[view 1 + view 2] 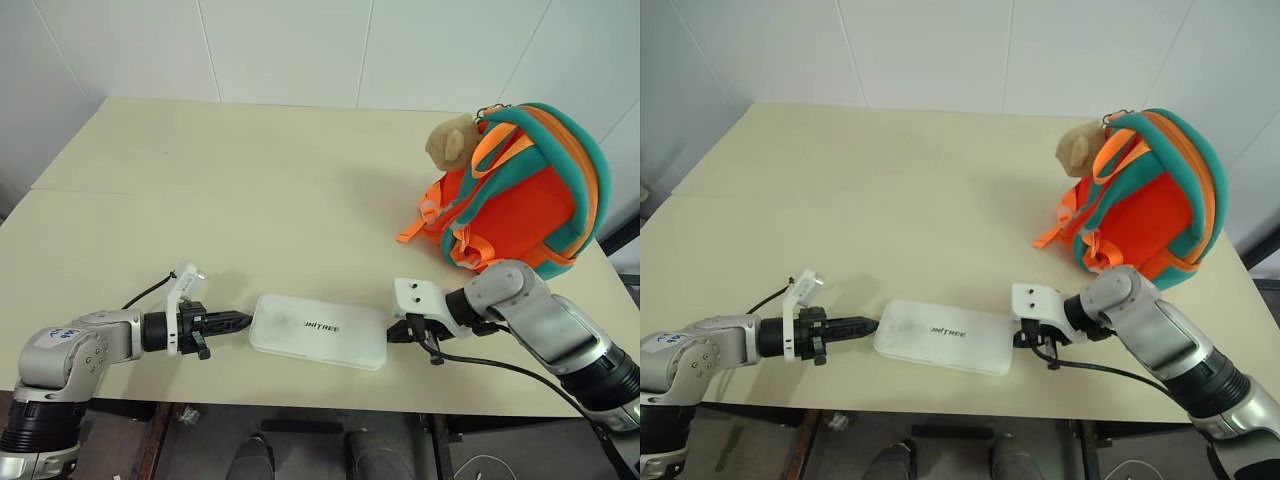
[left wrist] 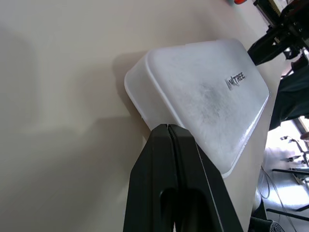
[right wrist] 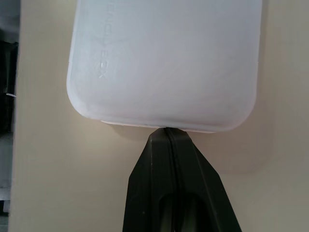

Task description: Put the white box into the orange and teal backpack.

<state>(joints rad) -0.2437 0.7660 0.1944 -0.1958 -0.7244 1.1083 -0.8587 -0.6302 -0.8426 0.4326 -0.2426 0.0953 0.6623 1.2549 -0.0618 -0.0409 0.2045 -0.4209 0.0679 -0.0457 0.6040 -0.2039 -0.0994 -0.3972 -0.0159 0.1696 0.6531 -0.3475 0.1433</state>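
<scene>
The white box (image 1: 318, 331) lies flat near the table's front edge, its dark lettering facing up. My left gripper (image 1: 243, 322) is shut, its tip right at the box's left end (image 2: 145, 92). My right gripper (image 1: 392, 333) is shut too, its tip against the box's right end (image 3: 164, 126). Neither holds the box; it sits between the two closed tips. The orange and teal backpack (image 1: 525, 190) stands upright at the table's far right, a tan plush head (image 1: 450, 140) at its top left.
The cream table (image 1: 250, 190) stretches wide and bare behind the box, with a seam (image 1: 100, 190) running across its left part. White wall panels (image 1: 300, 45) rise behind it. A black cable (image 1: 500, 365) trails from my right wrist over the front edge.
</scene>
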